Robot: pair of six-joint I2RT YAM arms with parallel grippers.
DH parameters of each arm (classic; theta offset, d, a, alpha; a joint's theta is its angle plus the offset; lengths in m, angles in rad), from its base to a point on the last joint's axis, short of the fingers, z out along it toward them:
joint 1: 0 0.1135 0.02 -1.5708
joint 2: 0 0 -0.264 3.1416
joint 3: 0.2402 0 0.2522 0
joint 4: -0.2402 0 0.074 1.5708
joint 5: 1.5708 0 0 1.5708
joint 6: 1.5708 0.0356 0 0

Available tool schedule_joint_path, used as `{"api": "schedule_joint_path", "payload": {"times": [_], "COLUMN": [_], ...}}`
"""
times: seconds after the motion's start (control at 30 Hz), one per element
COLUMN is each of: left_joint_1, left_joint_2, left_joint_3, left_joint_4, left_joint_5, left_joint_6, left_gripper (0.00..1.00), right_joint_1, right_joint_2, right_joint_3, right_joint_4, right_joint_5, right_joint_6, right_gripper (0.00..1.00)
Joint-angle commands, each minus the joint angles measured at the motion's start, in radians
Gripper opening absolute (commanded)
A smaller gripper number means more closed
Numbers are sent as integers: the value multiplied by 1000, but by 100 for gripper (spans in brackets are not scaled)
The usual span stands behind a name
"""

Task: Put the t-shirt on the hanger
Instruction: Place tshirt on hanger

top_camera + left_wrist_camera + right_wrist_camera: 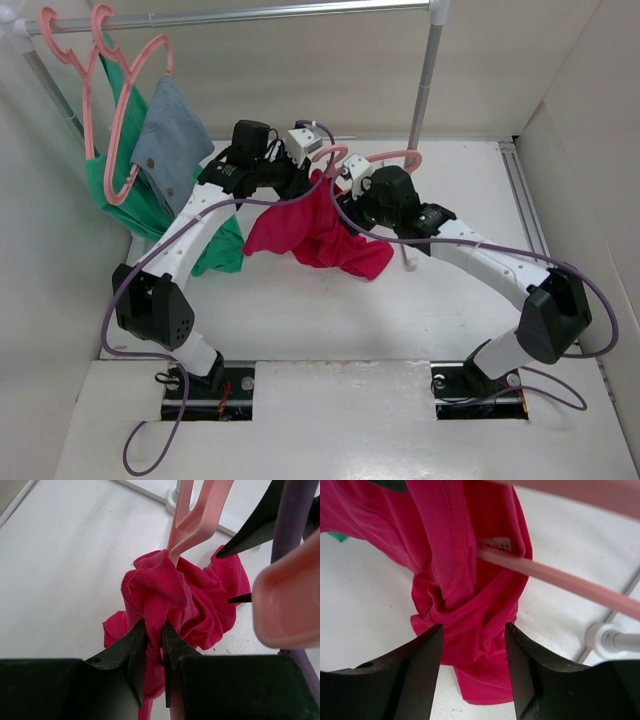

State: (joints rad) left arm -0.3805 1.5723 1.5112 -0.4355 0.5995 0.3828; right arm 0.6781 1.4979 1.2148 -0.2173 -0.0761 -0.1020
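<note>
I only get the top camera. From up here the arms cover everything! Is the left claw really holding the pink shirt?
Observer: Yes. The left wrist view shows the left gripper shut, pinching a fold of the t-shirt.
Operator: What about the other claw?
Observer: The right gripper is open. Its jaws stand apart, with the cloth showing beyond the gap, not pinched.
Operator: Is the hanger inside the shirt?
Observer: One arm of the hanger goes into the neck opening, right beside the white label.
</note>
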Motion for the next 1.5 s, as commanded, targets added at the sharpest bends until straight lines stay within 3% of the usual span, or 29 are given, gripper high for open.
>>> {"api": "schedule_joint_path", "payload": {"times": [0.0,0.2,0.5,0.8,0.9,1.03,1.07,1.13,1.3,1.43,1.47], "left_joint_1": [3,3,3,3,-6,-6,-6,-6,-6,-6,-6], "left_joint_2": [-60,-69,-89,-117,-135,-170,-170,-184,-213,-224,-236], "left_joint_3": [-13,-22,-55,-94,-104,-124,-124,-134,-143,-154,-163], "left_joint_4": [112,136,159,188,188,198,198,198,138,46,-18], "left_joint_5": [-32,-52,-52,-72,-72,-81,-81,-90,-110,-63,-44], "left_joint_6": [-44,-62,-81,-81,-81,-81,-81,-81,-42,103,208], "left_gripper": [0,0,0,0,0,0,0,0,0,0,0], "right_joint_1": [12,12,41,63,72,72,72,72,19,-99,-129], "right_joint_2": [-19,-57,119,167,176,208,220,203,59,-227,-285], "right_joint_3": [65,-24,17,6,-30,-50,-51,-93,-228,-429,-458], "right_joint_4": [15,62,104,104,116,128,128,128,128,81,53], "right_joint_5": [76,216,144,143,153,95,95,105,173,234,263], "right_joint_6": [74,266,400,490,539,573,587,627,674,699,699], "right_gripper": [57,65,65,65,59,41,23,0,0,0,0]}}
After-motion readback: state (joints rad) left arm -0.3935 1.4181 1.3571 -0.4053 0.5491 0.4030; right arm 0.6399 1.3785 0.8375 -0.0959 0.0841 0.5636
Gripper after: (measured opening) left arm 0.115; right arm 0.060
